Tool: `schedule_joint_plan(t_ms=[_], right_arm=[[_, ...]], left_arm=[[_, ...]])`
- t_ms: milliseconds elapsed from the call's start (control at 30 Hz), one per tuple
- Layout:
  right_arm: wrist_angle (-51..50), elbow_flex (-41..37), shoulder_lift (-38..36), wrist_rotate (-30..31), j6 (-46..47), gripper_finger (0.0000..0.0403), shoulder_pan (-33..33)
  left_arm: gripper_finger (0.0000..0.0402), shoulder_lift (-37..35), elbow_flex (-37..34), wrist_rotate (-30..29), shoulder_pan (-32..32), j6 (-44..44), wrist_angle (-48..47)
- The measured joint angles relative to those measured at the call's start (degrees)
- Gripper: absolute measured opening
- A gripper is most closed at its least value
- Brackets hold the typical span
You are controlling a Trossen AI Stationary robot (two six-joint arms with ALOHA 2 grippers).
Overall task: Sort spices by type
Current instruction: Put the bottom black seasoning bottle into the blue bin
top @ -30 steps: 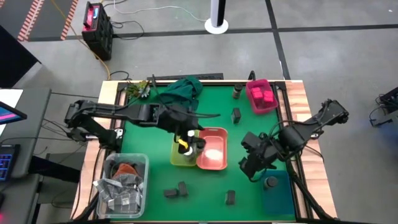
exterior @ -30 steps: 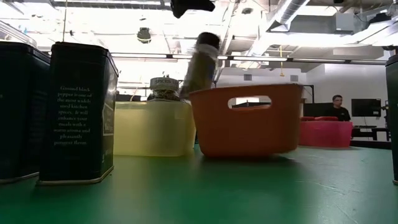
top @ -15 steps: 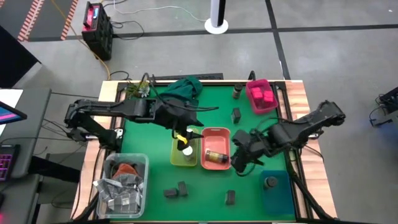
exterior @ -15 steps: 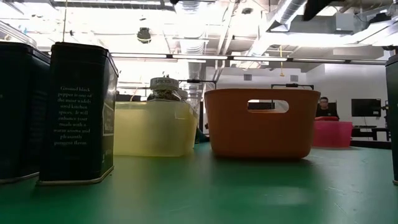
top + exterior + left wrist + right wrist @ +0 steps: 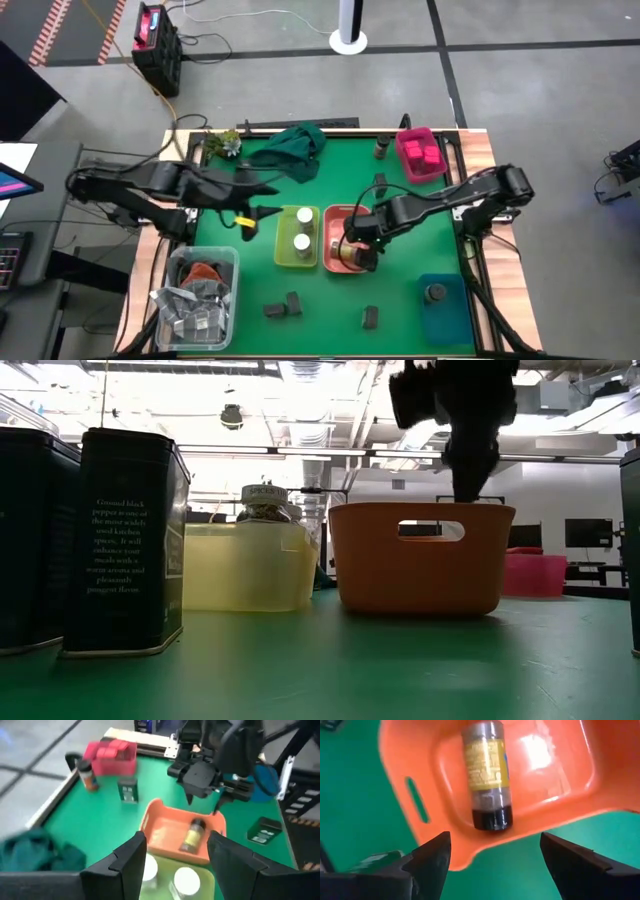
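Observation:
A dark round jar with a yellow label [image 5: 487, 775] lies on its side in the orange bin [image 5: 345, 215]; it also shows in the left wrist view [image 5: 192, 832]. My right gripper [image 5: 355, 248] hangs open and empty just above that bin, fingers either side of the jar in the right wrist view [image 5: 502, 862]. My left gripper [image 5: 250, 212] is open and empty left of the yellow-green bin [image 5: 282, 250], which holds two white-topped jars [image 5: 300, 230]. Pink packs lie in the pink bin [image 5: 440, 165]. Dark grey packs [image 5: 283, 306] stand on the mat.
A teal bin [image 5: 445, 318] at the near right holds a dark jar [image 5: 435, 293]. A clear bin of silvery packets [image 5: 200, 300] stands at the near left. A dark green cloth [image 5: 295, 145] lies at the far edge. A dark pack [image 5: 380, 185] and a jar [image 5: 381, 148] stand near the pink bin.
My left gripper has let go of the dark jar, which now lies in the orange bin, and has drawn back toward the table's left edge. My right gripper has moved from the right toward the orange bin and now hangs over it.

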Motion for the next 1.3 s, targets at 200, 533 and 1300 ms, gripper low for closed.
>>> schedule_joint_plan(t_ms=[200,533,1300], right_arm=[[1.51,-2.74,1.14,-0.27,-5.83,0.0333,-0.30],[4.38,-3.08,7.01,-0.37,-13.61,0.0333,-1.84],[7.57,-4.04,13.49,-4.68,-17.47,0.0317,-2.89]], left_arm=[[0.0199,-7.56,-6.82,-2.83,-1.85,-8.13,-2.94],[0.0199,-8.21,-7.46,-5.58,-1.98,-10.76,-4.60],[0.0199,-8.45,-7.46,-5.41,-1.96,-10.09,-5.24]])
